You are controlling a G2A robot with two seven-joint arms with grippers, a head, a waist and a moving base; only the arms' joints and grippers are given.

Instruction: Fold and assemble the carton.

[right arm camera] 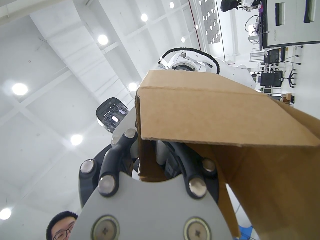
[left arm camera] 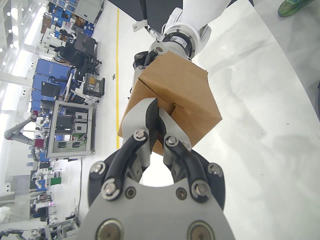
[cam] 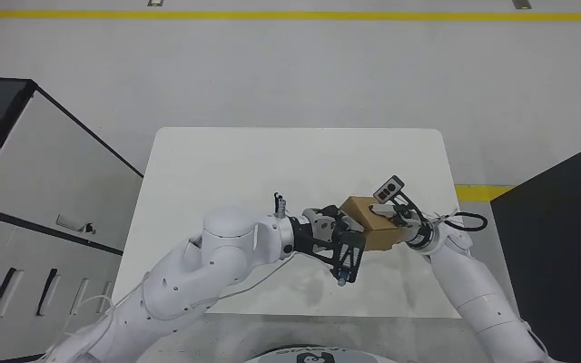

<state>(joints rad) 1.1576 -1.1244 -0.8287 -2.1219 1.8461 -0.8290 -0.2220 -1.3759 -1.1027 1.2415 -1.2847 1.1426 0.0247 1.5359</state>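
Observation:
A brown cardboard carton (cam: pixel 370 224) hangs above the white table (cam: pixel 227 172), near its front right part. My right gripper (cam: pixel 402 220) holds it at one end. In the right wrist view a carton wall (right arm camera: pixel 147 161) runs between the fingers (right arm camera: pixel 125 146) of my right gripper (right arm camera: pixel 150 151), which is shut on it; a flap hides the fingertips. At the opposite end my left gripper (left arm camera: pixel 158 112) is shut, with its tips against the folded end flaps of the carton (left arm camera: pixel 180 88). My left gripper (cam: pixel 349 247) sits at the left end of the carton.
A grey cabinet (cam: pixel 54 181) stands left of the table and a dark unit (cam: pixel 545 236) stands to its right. The table's back and left parts are bare white surface.

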